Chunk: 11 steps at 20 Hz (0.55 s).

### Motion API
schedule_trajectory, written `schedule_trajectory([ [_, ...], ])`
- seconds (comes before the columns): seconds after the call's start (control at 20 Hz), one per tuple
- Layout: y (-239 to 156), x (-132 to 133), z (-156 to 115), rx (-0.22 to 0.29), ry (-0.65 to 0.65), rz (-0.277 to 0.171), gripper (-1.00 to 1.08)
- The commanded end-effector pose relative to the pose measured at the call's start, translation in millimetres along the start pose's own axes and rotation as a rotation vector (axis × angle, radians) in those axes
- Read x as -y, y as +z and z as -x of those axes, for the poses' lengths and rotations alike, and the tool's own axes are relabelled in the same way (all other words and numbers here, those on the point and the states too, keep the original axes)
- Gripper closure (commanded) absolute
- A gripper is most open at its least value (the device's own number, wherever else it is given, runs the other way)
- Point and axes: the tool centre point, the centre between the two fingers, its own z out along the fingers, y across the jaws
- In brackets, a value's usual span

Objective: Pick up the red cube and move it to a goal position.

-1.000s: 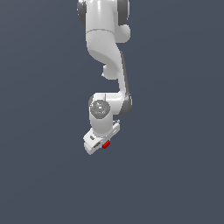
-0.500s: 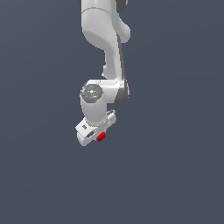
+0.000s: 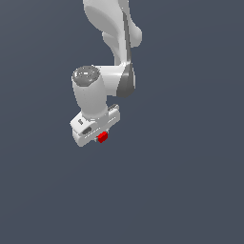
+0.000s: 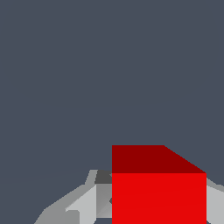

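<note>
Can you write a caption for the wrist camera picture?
Close-up of the red cube between the white gripper fingers, plain grey background behind.

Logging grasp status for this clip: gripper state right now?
Gripper: shut on the red cube, which sits between its fingers.

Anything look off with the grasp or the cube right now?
Nothing stands out. The red cube sits at the gripper, square between grey fingers in the wrist view. No damage or other objects show against the plain grey background.
</note>
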Motion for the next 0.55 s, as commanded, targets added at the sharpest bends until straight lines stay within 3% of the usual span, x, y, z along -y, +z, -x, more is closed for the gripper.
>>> schedule_trajectory([
  [0.0,-10.8,-0.7,5.4,0.0,-0.001,-0.001,1.08],
  [0.5,-19.2,-2.8,8.7,0.0,-0.001,-0.001,1.08],
])
